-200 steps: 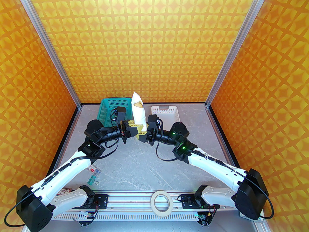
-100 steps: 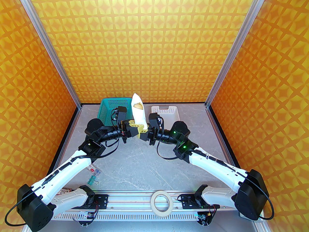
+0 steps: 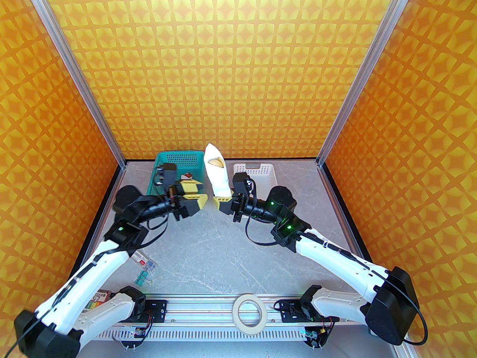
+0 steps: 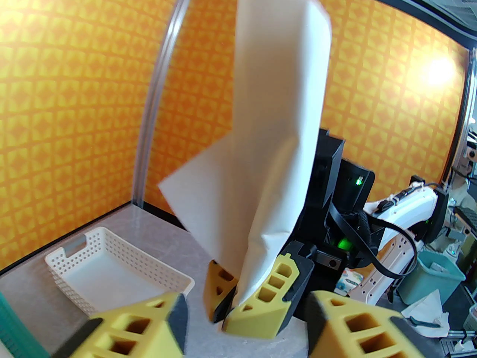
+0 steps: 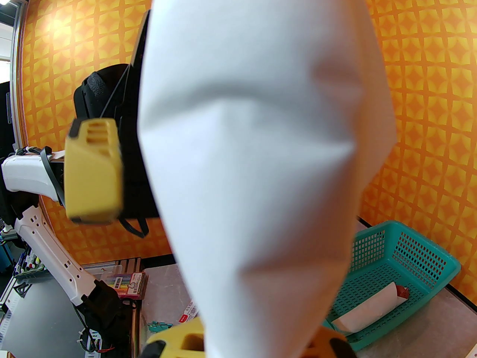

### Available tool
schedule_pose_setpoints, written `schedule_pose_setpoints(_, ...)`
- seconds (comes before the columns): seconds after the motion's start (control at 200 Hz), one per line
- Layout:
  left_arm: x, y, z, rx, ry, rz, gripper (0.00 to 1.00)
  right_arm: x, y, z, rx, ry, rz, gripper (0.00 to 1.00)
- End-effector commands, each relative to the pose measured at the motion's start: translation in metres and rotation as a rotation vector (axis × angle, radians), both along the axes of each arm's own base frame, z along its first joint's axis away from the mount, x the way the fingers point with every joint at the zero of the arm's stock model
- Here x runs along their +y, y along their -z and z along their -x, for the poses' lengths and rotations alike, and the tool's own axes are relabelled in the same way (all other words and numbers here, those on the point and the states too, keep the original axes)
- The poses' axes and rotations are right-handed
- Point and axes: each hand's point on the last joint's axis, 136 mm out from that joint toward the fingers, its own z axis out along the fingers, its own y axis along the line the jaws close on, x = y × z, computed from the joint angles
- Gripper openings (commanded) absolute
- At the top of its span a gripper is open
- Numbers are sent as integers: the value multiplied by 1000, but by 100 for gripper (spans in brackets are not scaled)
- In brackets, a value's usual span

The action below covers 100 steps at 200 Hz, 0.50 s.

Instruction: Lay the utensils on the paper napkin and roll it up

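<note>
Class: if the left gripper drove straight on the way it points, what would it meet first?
Probably the right gripper, its yellow fingers clamped on the bottom of the upright white rolled paper napkin, which sits straight ahead of the open left gripper. Depth is hard to judge.

paper napkin (image 3: 217, 177) upright, lower end in my right gripper (image 3: 223, 203), utensils (image 3: 215, 161) in its top | my left gripper (image 3: 196, 194) left of it, apart | left basket (image 3: 175, 154) behind-left, another roll (image 5: 369, 306) inside | right basket (image 3: 253, 165) behind-right | tape roll (image 3: 236, 313) near edge, between my bases
</note>
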Motion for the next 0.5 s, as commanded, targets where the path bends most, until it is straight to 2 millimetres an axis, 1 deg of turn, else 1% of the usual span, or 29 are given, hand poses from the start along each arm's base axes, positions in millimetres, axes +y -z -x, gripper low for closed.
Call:
schedule_pose_setpoints(0.0,0,7,4,51,57,0,69,-2,-13,5,-20,-24,-34,9)
schedule_pose_setpoints(0.135,-6,3,0,24,101,11,83,3,-15,9,-2,-66,-55,9)
schedule_pose_setpoints(0.245,-10,0,-4,-19,121,22,88,8,-15,11,7,-92,-64,9)
schedule_pose_setpoints(0.27,-11,-1,-5,-27,126,27,90,9,-15,12,9,-99,-65,9)
schedule_pose_setpoints(0.305,-11,-7,-2,-54,136,41,91,11,-14,13,11,-104,-66,9)
schedule_pose_setpoints(0.32,-14,0,-9,-34,142,37,92,12,-14,13,13,-107,-67,9)
schedule_pose_setpoints(0.35,-16,0,-10,-39,155,43,92,13,-14,14,13,-111,-68,9)
schedule_pose_setpoints(0.415,-21,-3,-6,-53,199,53,93,15,-14,15,15,-118,-69,9)
schedule_pose_setpoints(0.495,-30,-1,-4,-47,238,46,93,19,-13,16,15,-130,-69,9)
